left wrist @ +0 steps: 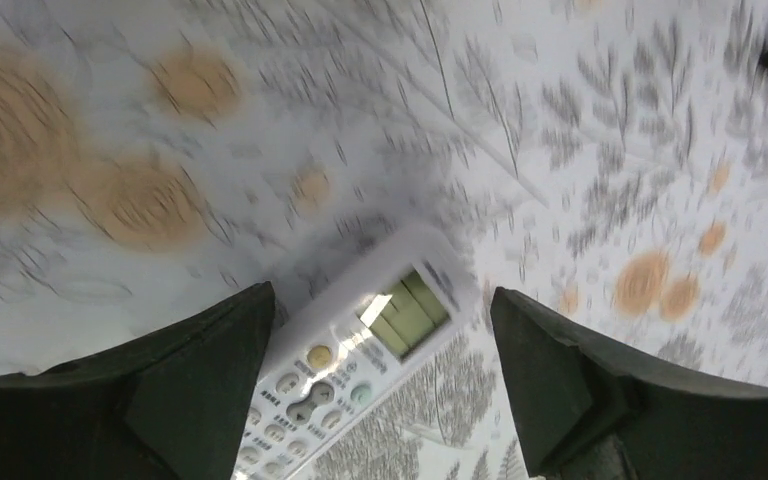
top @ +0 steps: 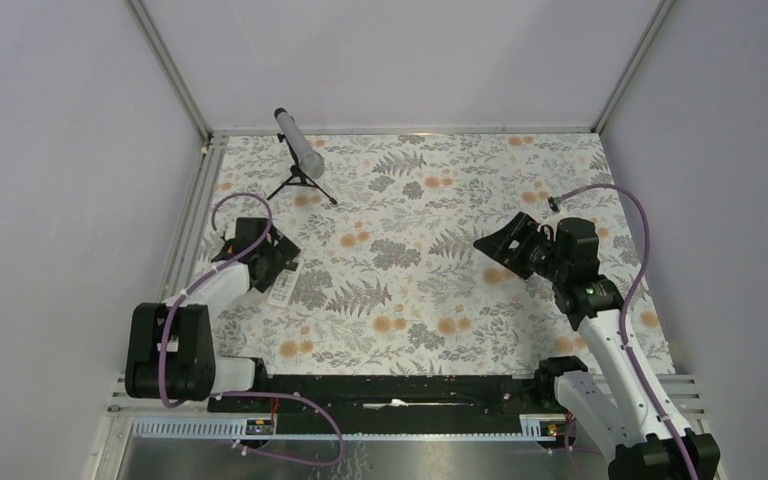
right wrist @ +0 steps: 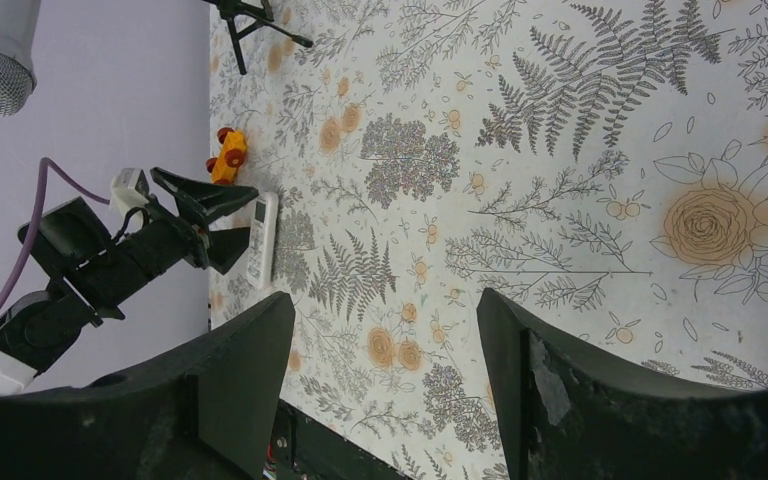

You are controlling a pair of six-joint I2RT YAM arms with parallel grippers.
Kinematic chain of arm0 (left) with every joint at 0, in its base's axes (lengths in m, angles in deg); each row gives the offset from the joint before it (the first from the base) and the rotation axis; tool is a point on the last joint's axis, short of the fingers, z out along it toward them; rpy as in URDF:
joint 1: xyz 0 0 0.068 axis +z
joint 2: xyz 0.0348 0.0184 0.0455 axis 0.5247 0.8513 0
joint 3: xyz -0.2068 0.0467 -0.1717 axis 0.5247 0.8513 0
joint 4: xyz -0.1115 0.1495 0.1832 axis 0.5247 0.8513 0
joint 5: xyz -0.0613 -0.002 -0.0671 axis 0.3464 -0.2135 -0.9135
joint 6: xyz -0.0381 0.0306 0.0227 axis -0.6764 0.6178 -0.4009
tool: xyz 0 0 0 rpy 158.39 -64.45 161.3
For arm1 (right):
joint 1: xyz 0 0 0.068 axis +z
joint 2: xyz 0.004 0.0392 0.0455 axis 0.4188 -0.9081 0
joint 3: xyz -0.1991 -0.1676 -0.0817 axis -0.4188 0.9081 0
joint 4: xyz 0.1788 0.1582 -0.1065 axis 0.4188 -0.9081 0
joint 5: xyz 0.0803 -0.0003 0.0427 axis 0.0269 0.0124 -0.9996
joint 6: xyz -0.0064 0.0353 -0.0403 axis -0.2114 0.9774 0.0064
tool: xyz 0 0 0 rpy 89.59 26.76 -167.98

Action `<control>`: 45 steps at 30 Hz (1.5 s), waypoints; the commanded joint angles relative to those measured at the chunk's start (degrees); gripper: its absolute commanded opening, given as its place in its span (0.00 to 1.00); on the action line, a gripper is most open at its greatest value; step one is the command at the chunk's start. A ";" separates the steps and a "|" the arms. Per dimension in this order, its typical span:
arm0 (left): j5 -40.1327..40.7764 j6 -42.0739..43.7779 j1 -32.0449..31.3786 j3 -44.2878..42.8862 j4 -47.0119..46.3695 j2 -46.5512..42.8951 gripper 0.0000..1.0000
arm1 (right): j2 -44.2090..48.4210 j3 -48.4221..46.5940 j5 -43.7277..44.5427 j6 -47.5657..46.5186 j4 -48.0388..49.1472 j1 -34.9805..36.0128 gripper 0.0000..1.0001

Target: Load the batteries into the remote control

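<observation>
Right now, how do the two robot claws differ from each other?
The left gripper has the remote control between its fingers; the right gripper has only bare table between its own. The left gripper hangs low near the table's left edge; the right gripper is held higher on the right side. Both are open.

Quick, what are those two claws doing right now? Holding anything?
Left claw: open, straddling the white remote control, not clamped on it.
Right claw: open, empty.
</observation>
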 commanded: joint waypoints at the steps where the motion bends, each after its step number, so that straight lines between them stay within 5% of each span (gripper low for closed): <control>1: 5.06 -3.41 -7.81 0.81 6.97 -4.63 0.89 | 2.27 1.07 -0.94 0.67 1.52 -0.14 0.75; 7: 11.20 -4.97 -17.20 0.63 12.10 -5.46 0.90 | 3.06 1.73 -0.27 0.44 1.27 -0.15 0.75; 17: 15.31 -4.84 -17.96 -1.99 14.95 0.13 0.87 | 2.12 2.89 -0.08 -0.26 1.20 -0.16 0.75; 24: 19.49 -4.13 -21.16 -5.64 19.07 5.22 0.73 | -1.56 1.36 3.91 -2.72 -3.77 -0.16 0.73; 30: 18.28 -3.55 -21.44 -5.96 18.20 5.35 0.45 | -6.30 -0.51 4.78 -5.02 -8.22 -0.12 0.72; 35: 10.02 -0.12 -21.44 -2.32 10.11 -0.95 0.26 | -7.50 -1.24 3.55 -6.71 -9.36 -0.16 0.73; 41: -11.40 3.98 -21.50 2.38 -3.74 -11.51 0.25 | -7.84 3.70 -9.11 -0.52 2.66 1.98 0.71; 45: -24.38 3.87 -22.31 2.26 -9.01 -15.69 0.25 | -10.41 4.62 -10.01 8.87 18.62 13.23 0.72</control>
